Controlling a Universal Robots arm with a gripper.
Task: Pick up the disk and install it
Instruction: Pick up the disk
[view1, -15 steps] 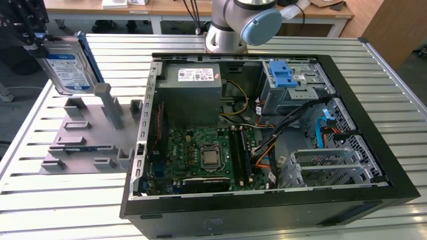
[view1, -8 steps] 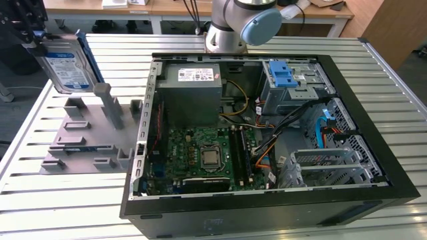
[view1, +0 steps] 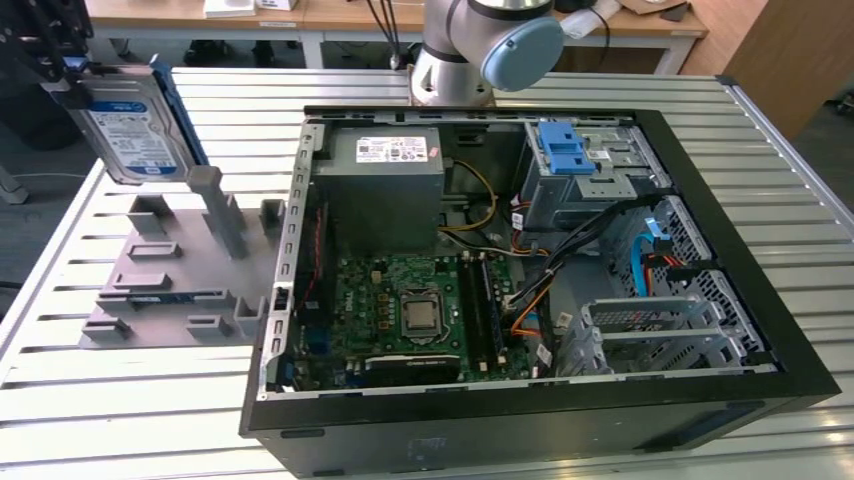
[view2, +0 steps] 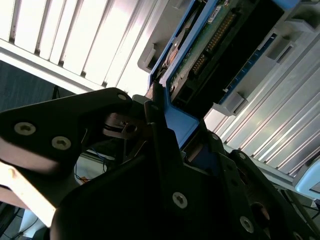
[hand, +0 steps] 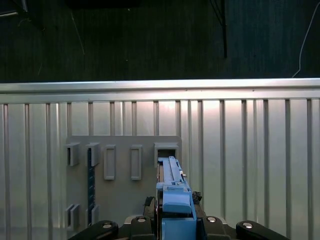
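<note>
Right now the gripper (view2: 162, 117) is pinched on the disk (view1: 134, 128), its jaws closed against the blue rail at one short end. The disk hangs upright in the air over the grey slotted holder (view1: 174, 285) and looks clear of it. It sits towards the exterior view's left, well apart from the open computer case (view1: 287, 250) on the slatted table (view1: 120, 420).

I judge the disk dense and rigid, metal-bodied, with a bare green circuit board on 1 face in the second wrist view. The plastic rails are the softer part and may flex or slip under a sideways load. A hold across the 2 rails near the end, off the board and connector, looks safest to me.

The fingertips are buried behind the rail, so I cannot tell how deep the bite goes. In the exterior view the frame edge cuts off the gripper body, and cables crowd the bay with the blue latch (view1: 567, 150).
</note>
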